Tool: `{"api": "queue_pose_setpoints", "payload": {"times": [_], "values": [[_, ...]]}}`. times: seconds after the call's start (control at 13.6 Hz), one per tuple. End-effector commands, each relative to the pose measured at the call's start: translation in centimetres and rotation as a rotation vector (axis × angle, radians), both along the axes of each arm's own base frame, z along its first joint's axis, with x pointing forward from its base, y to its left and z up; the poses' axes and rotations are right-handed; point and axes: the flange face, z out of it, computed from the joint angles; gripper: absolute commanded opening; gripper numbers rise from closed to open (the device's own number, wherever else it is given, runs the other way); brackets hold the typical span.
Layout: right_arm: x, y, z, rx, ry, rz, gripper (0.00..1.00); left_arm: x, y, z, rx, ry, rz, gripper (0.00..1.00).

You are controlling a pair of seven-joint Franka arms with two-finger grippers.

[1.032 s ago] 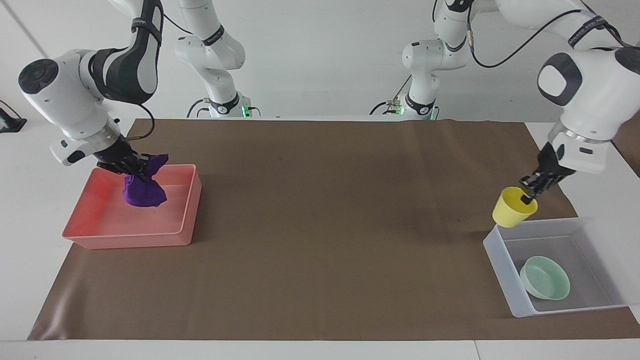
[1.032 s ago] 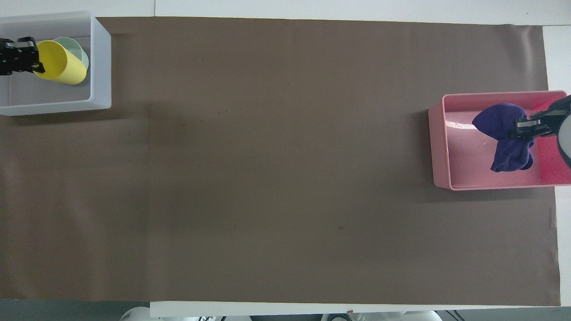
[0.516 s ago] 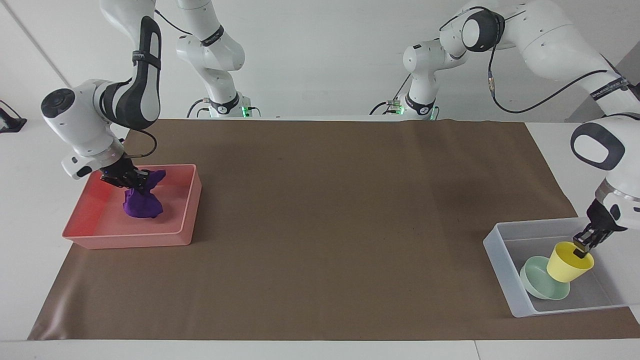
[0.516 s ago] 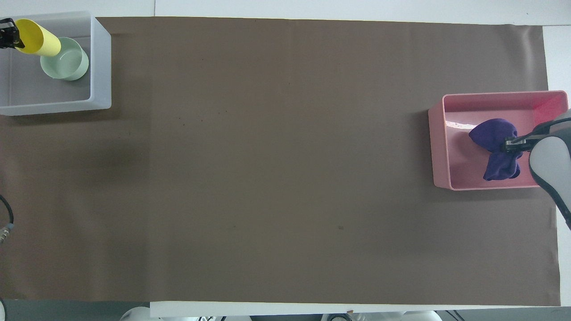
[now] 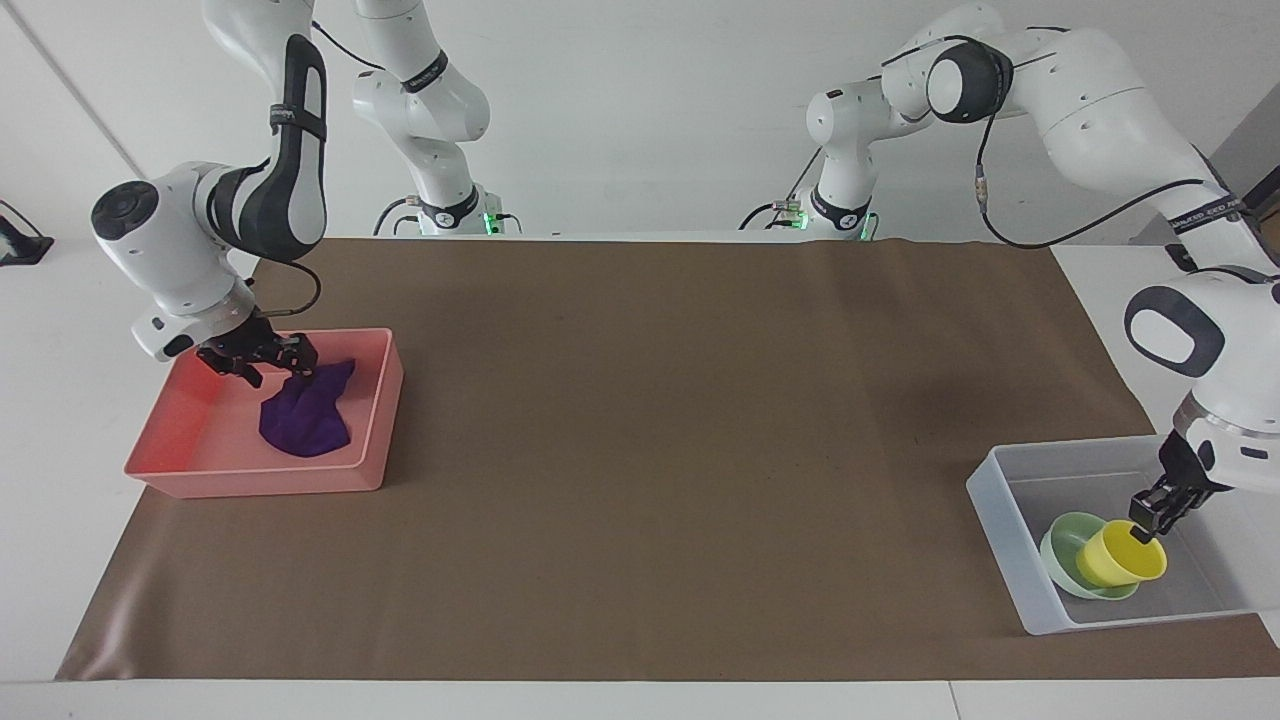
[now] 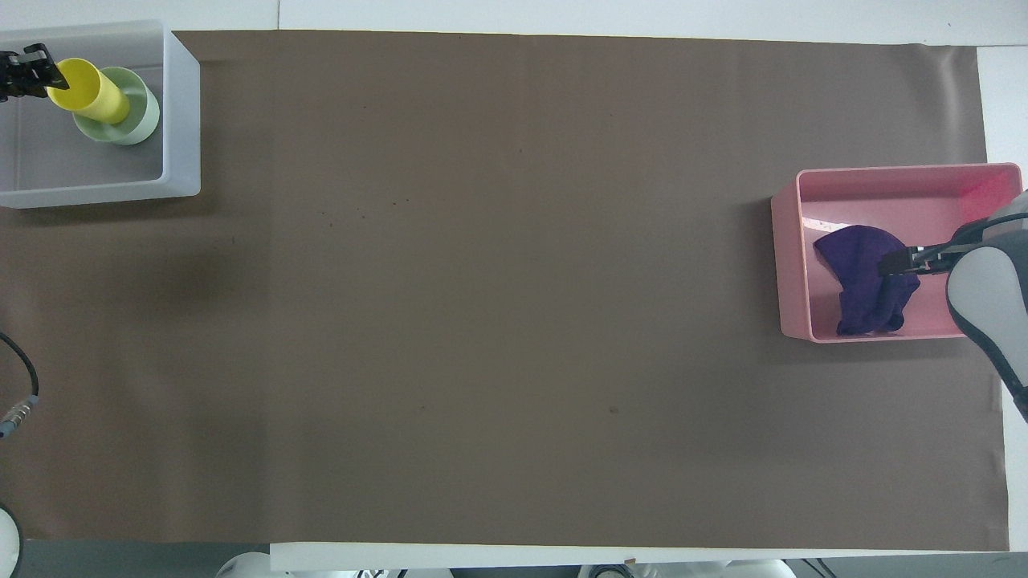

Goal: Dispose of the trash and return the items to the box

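Observation:
The purple cloth (image 5: 305, 420) lies in the pink tray (image 5: 200, 440) at the right arm's end of the table. My right gripper (image 5: 272, 368) is open just above the cloth, one finger touching its top. In the overhead view the right gripper (image 6: 899, 263) is over the cloth (image 6: 863, 273) in the tray (image 6: 883, 193). My left gripper (image 5: 1145, 528) is opening at the rim of the yellow cup (image 5: 1120, 560), which sits tilted in the mint-green bowl (image 5: 1065, 545) inside the translucent box (image 5: 990, 500). The overhead view shows the same left gripper (image 6: 40, 71), cup (image 6: 88, 88), bowl (image 6: 136, 128) and box (image 6: 181, 120).
A brown mat (image 5: 650, 450) covers the table between the tray and the box. My left arm's own cable shows at the left arm's edge of the overhead view.
My left gripper lowered the yellow cup from above the box's rim into the bowl. My right gripper lowered the purple cloth into the tray and let it go; the cloth has slumped flat.

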Motion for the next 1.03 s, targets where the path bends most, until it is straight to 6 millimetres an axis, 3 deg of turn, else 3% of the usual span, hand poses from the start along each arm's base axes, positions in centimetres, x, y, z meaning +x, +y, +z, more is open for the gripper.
{"api": "queue_pose_setpoints", "payload": {"times": [0.0, 0.15, 0.29, 0.44, 0.59, 0.81, 0.96], "values": [[1.3, 3.1, 3.8, 0.013, 0.022, 0.026, 0.99, -1.5, -1.9, 0.6, 0.020, -0.005, -0.033, 1.00], [1.4, 5.8, 6.4, 0.009, 0.026, -0.006, 0.99, -4.3, -2.3, 4.2, 0.015, 0.019, -0.031, 1.00], [1.2, 9.5, 9.4, 0.003, 0.032, -0.056, 0.99, -8.8, -5.3, 7.4, 0.007, 0.104, -0.072, 1.00], [1.2, 11.2, 12.1, 0.002, 0.054, -0.059, 0.99, -13.8, -7.1, 11.0, 0.008, 0.173, -0.111, 1.00], [0.9, 11.6, 14.7, 0.002, 0.080, -0.042, 0.99, -18.3, -9.3, 15.8, 0.013, 0.250, -0.172, 1.00], [0.2, 11.7, 18.8, 0.002, 0.124, -0.035, 0.99, -21.6, -10.9, 20.0, 0.033, 0.345, -0.270, 1.00], [-0.5, 11.8, 21.8, 0.002, 0.141, -0.029, 0.99, -21.4, -12.9, 22.0, 0.056, 0.314, -0.360, 1.00]]}}
